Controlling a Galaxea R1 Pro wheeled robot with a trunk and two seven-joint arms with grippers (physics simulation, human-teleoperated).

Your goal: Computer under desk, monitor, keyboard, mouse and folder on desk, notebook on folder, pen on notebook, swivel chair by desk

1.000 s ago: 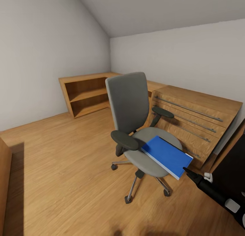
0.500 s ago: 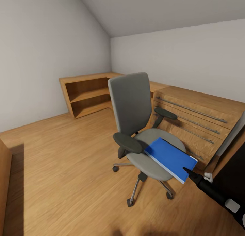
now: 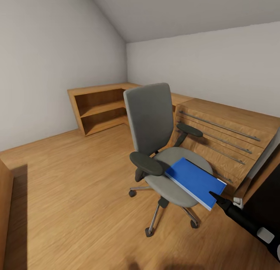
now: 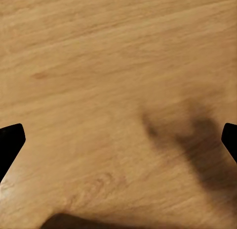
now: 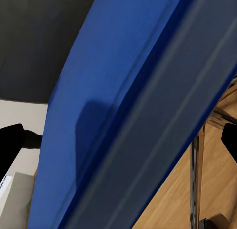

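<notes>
Reaching for the folder [image 3: 193, 181] on the chair [image 3: 163, 161], lower right of frame; right gripper [image 3: 213, 195] spread at its near corner. Next: close, lift. Left gripper [image 4: 118, 140] spread over floor [image 4: 98, 66].

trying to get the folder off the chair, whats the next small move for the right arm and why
Probably ease the right gripper forward until its open fingers straddle the folder edge, then close. It sits just at the corner overhanging the swivel chair seat, not yet gripping.

Head camera looks down across the swivel chair [image 3: 163, 145]. Left wrist camera faces the floor [image 4: 118, 90]. Right wrist camera sits close against the folder [image 5: 128, 110], shared with the head view.
</notes>
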